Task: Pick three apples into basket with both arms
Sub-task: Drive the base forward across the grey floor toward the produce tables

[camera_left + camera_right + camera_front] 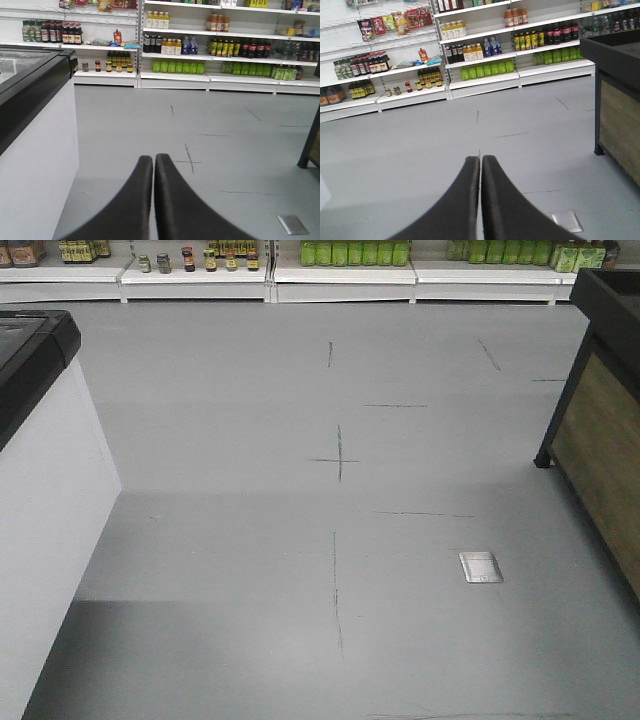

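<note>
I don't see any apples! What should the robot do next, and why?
Probably turn the base to search, maybe toward the wooden stand: no apples or basket show in any view, only floor and shelves. The left gripper and right gripper are shut, holding nothing.
</note>
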Available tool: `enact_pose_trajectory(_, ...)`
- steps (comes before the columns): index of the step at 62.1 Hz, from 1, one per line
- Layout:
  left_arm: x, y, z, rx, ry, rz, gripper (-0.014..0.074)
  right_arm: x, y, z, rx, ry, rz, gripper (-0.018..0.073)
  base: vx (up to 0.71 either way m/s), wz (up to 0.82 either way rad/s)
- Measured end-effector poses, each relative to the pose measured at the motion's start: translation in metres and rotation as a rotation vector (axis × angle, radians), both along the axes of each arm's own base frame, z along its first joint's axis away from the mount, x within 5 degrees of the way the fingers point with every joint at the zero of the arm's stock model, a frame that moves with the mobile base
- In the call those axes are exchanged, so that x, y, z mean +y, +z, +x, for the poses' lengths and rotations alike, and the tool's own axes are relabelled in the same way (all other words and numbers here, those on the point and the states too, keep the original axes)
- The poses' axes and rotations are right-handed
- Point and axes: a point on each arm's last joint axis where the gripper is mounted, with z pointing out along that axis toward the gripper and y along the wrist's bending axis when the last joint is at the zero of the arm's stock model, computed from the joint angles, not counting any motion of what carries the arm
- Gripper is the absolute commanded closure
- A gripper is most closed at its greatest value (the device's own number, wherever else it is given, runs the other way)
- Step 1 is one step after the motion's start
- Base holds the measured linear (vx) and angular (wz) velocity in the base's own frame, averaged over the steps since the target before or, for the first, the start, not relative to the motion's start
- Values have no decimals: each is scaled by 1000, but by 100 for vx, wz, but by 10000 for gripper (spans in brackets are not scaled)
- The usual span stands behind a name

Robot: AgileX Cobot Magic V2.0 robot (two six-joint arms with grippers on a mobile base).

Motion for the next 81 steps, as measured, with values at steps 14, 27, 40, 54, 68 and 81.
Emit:
enact_pose_trajectory(14, 0, 0, 0, 0, 0, 0, 603, 0, 0, 0, 0, 0, 0, 564, 20, 10)
enact_pose_trajectory(27, -3, 0, 0, 0, -46, 0, 603, 0, 0, 0, 0, 0, 0, 564, 22, -5)
enact_pose_trajectory(40, -4, 0, 0, 0, -68, 0, 603, 0, 0, 0, 0, 0, 0, 564, 23, -17)
enact_pose_trajectory(54, -4, 0, 0, 0, -68, 0, 603, 0, 0, 0, 0, 0, 0, 564, 25, -21)
enact_pose_trajectory(68, -4, 0, 0, 0, -68, 0, 603, 0, 0, 0, 0, 0, 0, 564, 26, -26)
enact_pose_trajectory(81, -4, 0, 0, 0, -68, 0, 603, 0, 0, 0, 0, 0, 0, 564, 25, -36)
